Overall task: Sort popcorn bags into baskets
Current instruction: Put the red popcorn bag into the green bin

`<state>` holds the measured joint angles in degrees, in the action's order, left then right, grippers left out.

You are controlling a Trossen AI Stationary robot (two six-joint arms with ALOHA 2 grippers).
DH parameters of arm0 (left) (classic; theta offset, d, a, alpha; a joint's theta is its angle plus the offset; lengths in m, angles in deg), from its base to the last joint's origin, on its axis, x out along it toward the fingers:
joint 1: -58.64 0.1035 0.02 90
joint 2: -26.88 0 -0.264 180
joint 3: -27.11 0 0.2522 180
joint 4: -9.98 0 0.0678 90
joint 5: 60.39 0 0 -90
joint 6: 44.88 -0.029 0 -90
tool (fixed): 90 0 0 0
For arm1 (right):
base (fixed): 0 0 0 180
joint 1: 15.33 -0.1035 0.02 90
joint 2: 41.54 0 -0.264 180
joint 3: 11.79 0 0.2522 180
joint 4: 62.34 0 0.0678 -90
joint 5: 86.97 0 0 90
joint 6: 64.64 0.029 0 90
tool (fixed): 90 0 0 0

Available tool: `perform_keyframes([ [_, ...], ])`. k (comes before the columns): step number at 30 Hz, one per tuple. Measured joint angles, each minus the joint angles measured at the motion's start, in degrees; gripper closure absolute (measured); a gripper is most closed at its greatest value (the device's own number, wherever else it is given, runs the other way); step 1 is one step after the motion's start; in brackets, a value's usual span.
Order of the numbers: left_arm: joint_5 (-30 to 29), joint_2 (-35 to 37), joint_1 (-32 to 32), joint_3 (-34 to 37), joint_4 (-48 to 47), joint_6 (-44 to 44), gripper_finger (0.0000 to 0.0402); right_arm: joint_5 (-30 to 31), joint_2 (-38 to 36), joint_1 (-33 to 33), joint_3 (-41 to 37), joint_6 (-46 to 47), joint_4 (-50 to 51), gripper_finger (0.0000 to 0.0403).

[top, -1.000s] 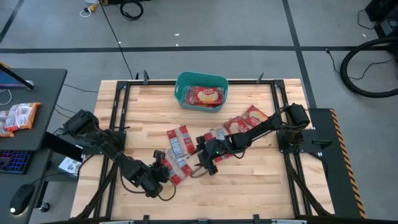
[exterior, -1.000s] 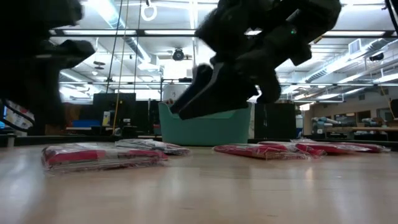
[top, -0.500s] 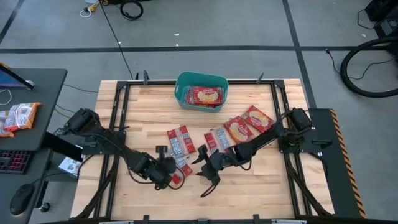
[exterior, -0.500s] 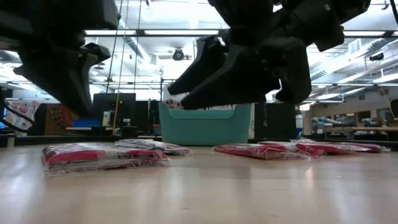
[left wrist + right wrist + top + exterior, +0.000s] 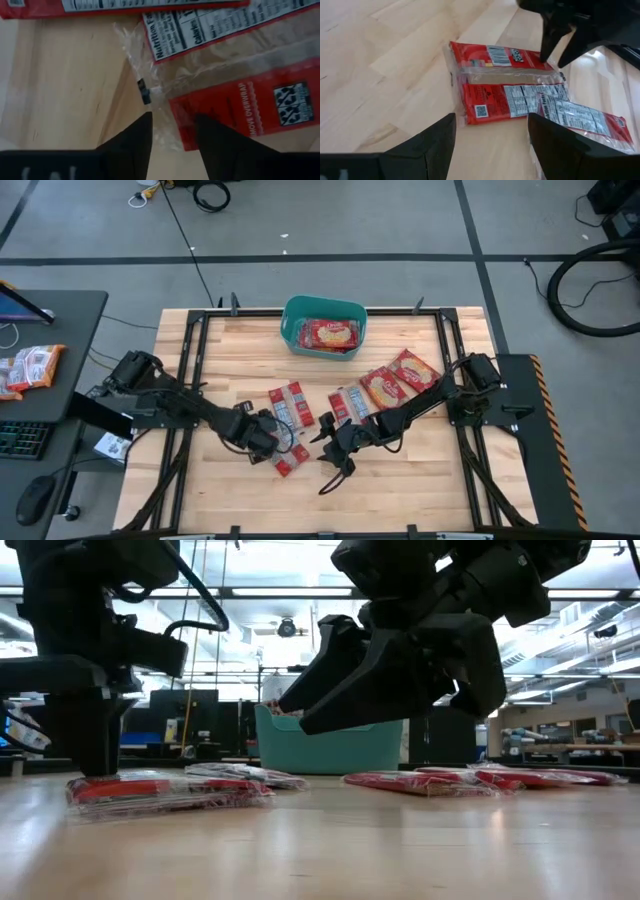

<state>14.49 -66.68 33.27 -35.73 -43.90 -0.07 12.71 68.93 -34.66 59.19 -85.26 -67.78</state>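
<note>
Seen from above, the left gripper (image 5: 268, 442) sits low on the table (image 5: 430, 480), left of centre in the frame, right over the far end of a narrow red bag (image 5: 285, 457). Its wrist view shows the two fingers (image 5: 131, 142) parted a little, straddling the clear plastic edge of that bag (image 5: 240, 107); they grip nothing. The right gripper (image 5: 335, 452) hangs just right of it near the frame's centre, fingers spread wide and empty, with the same bag (image 5: 495, 90) ahead in its wrist view. One more narrow bag lies just above, another (image 5: 350, 402) to its right, and two squarish bags (image 5: 398, 375) further right. The teal basket (image 5: 296, 310) stands at the upper centre of the table with a squarish bag (image 5: 329, 334) inside.
</note>
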Motion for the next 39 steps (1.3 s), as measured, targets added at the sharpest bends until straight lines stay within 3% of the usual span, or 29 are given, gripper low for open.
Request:
perform_keyframes([
  [10, 3.9, 4.31, 3.64, 1.9, 1.01, -1.77, 0.025, -0.36, 0.0, 0.0, 0.0, -0.09, 0.0, 0.0151],
  [18, 3.18, 10.16, 9.72, 3.35, 2.11, -2.01, 0.025, -0.76, 0.0, 0.02, 0.0, -0.02, 0.0, 0.0151],
  [30, 22.59, 11.3, 19.33, 15.7, 23.99, -2.16, 0.025, -0.8, 0.02, 0.02, 0.0, 0.07, -0.29, 0.0151],
  [39, 24.37, 11.06, 19.34, 15.87, 25.47, -2.26, 0.0257, -0.82, 0.02, 0.02, 0.0, 0.07, -0.44, 0.0151],
])
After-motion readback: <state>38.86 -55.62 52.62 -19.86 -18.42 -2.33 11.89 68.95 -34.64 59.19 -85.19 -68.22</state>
